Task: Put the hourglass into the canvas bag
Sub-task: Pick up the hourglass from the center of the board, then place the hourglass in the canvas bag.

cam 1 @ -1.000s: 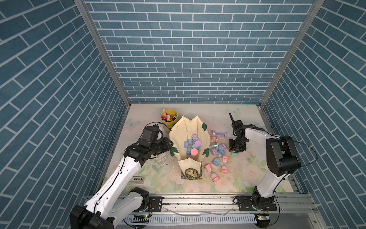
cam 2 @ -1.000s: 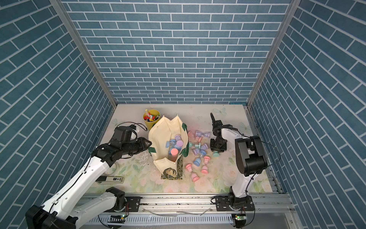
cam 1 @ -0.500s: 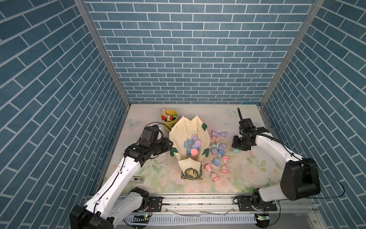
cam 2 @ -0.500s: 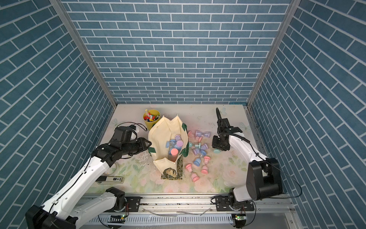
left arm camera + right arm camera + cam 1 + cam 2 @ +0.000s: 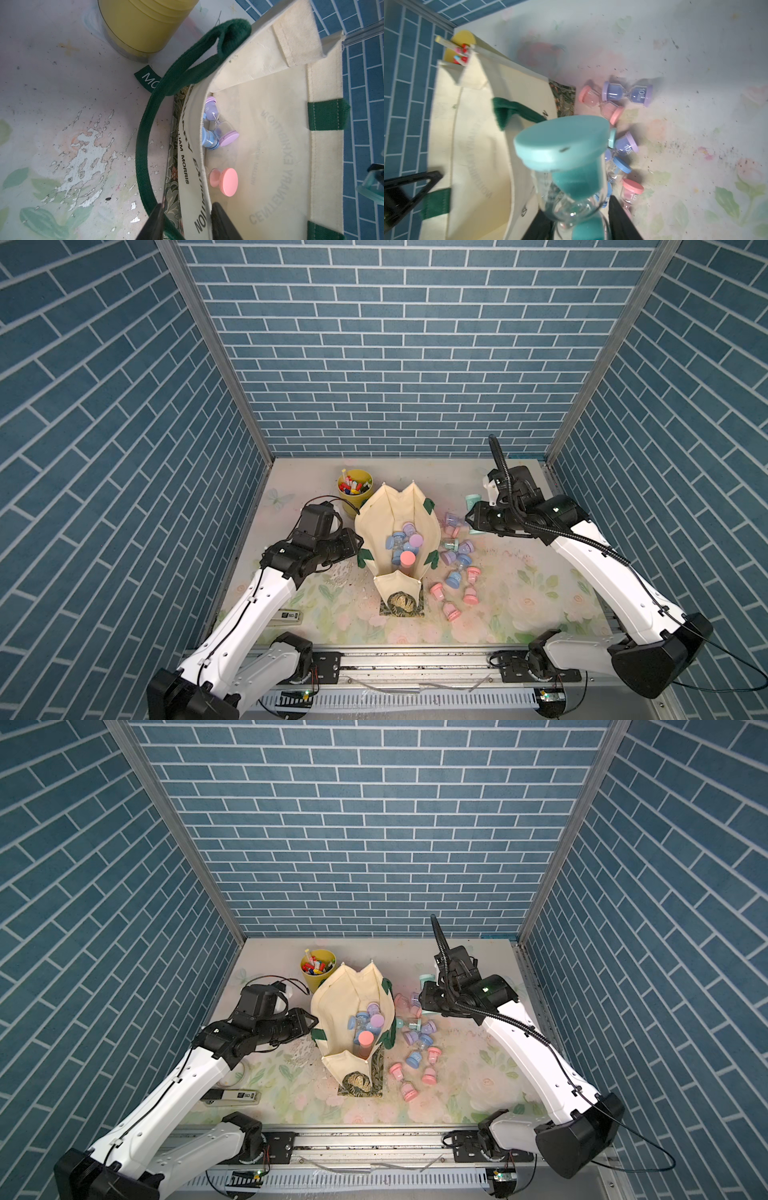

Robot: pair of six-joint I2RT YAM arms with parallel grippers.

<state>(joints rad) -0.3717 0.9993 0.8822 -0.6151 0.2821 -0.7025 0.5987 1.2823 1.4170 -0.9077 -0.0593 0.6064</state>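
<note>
Teal-capped hourglass (image 5: 473,502), both top views: pinched in the right tool (image 5: 469,519), clear of the surface (image 5: 519,597), near the canvas bag (image 5: 374,531) on its right-arm side, not yet over the mouth. Bag stands open, with the left tool (image 5: 358,549) at its rim by a green strap. Bag contents: several hourglasses (image 5: 405,543) with blue, lilac and pink caps. Loose hourglasses (image 5: 455,572) lie on the surface just beside the bag. Yellow cup (image 5: 351,504) behind the bag holds markers. Left wrist view: tool (image 5: 187,227), jaws either side of the bag's wall and strap, not closed on them; inside lie a lilac, a blue and a pink hourglass. Right wrist view, blurred: tool (image 5: 579,225) pressed onto the hourglass (image 5: 562,145) about its narrow glass middle. Handling, judged: light and stiff, with slick, breakable glass bulbs, so grip at the middle or the caps and lower it in rather than drop it. Bag cloth is soft, so the wall may sag.
</note>
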